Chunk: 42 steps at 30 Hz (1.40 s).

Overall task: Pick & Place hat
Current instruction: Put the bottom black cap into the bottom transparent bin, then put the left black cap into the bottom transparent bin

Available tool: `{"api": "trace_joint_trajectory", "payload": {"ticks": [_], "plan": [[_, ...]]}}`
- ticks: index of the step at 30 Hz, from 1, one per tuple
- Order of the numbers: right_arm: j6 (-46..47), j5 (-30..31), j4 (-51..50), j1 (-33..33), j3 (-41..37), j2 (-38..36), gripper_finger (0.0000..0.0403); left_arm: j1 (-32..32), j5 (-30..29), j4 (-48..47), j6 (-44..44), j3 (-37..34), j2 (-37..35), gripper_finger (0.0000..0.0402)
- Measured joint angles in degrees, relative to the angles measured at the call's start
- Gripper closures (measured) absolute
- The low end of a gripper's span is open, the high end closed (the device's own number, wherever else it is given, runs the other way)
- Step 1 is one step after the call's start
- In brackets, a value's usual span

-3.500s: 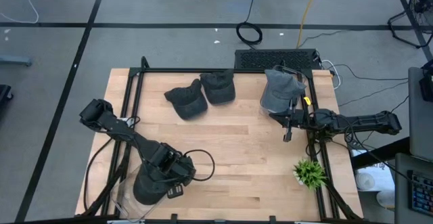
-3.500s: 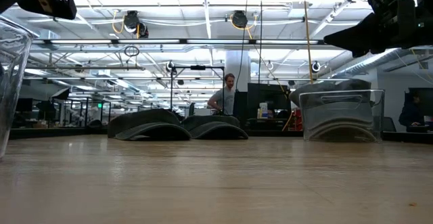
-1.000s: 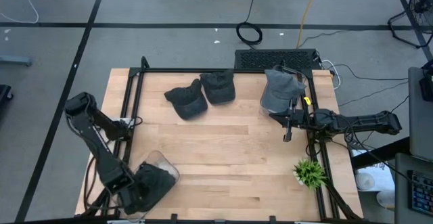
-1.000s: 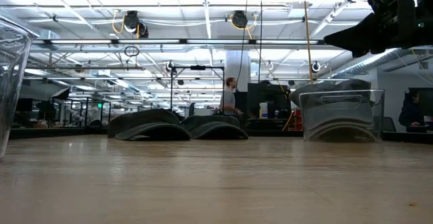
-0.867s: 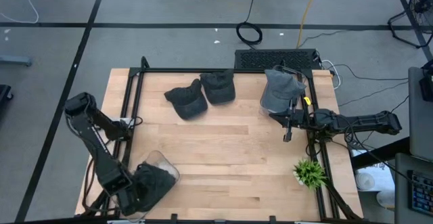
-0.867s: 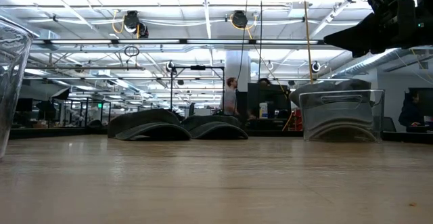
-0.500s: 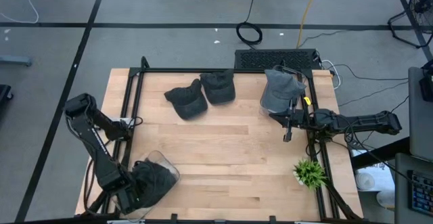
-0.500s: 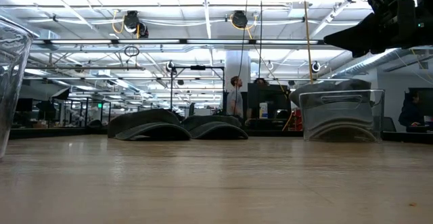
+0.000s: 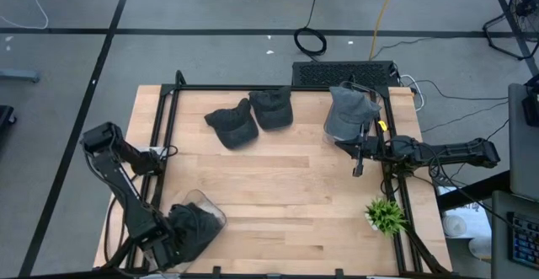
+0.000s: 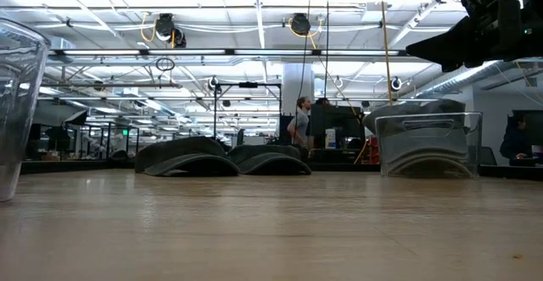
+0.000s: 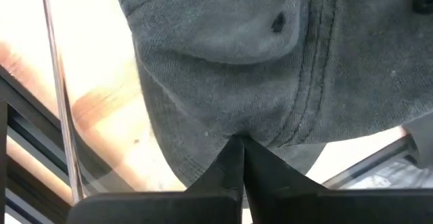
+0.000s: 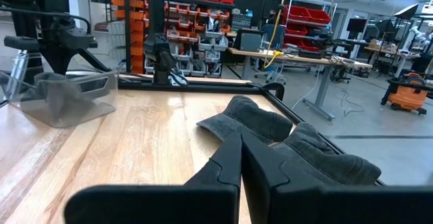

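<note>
A dark grey hat [image 9: 192, 227] sits in a clear container [image 9: 207, 205] at the table's near left corner. My left gripper [image 9: 165, 244] is beside it on its left, shut on the hat [image 11: 284, 55]. Two more dark hats [image 9: 232, 127] [image 9: 272, 109] lie flat on the table's far middle. A fourth, lighter grey hat [image 9: 349, 110] sits in a clear bin [image 10: 428, 145] at the far right. My right gripper [image 9: 357, 168] waits shut above the table's right side, touching nothing. My left gripper pinches the hat's fabric [image 11: 233, 130] between its two shut fingers, where creases run together at their tips. The fingers come in low from the table's left. The hat rests inside the clear container, whose wall [image 11: 59, 109] stands beside it.
A small green plant [image 9: 386, 215] stands at the near right edge. A black frame [image 9: 253, 88] runs around the tabletop. Bare wood lies across the table's middle. A person [image 10: 299, 124] stands in the room behind the table.
The left arm has shifted a little, and the clear container with the hat has slid slightly toward the table's right: more of its wall shows in the low view. The right arm has kept still.
</note>
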Motion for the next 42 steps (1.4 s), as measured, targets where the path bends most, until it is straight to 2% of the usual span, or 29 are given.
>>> {"api": "trace_joint_trajectory", "payload": {"ticks": [8,16,19,23,28,31,33,38,42], "plan": [[-0.01,0.0,-0.01,0.01,0.0,0.01,0.0403,0.65,0.5,-0.2,4.09,-0.02,-0.59,0.0397],[-0.02,0.0,0.01,0.01,0.0,0.01,0.0403,1.02,-0.95,-1.65,5.51,-0.02,-8.12,0.0388],[-0.01,0.0,0.01,0.01,0.0,-0.01,0.0403,2.51,-3.22,-5.0,7.78,-0.01,-11.09,0.0397],[0.0,0.0,-0.01,-0.01,0.0,-0.01,0.0403,8.38,-7.58,-12.4,14.01,0.0,-15.31,0.039],[-0.02,0.0,-0.01,0.01,0.0,0.0,0.0403,23.2,-14.25,-19.15,27.6,0.0,-22.08,0.0386],[-0.02,0.0,-0.01,0.0,0.0,0.0,0.0403,36.03,-15.11,-19.46,39.14,0.02,-25.64,0.0384],[-0.02,0.0,0.01,0.01,0.0,-0.01,0.0403,45.21,-14.32,-18.01,48.63,0.02,-26.89,0.0369],[0.0,0.0,0.01,0.01,0.0,-0.01,0.0403,68.16,-8.43,-7.34,73.93,0.02,-26.54,0.0281],[-0.02,0.0,0.01,0.01,0.0,-0.01,0.0403,82.59,1.5,5.88,94.95,0.02,-22.78,0.0192]]}}
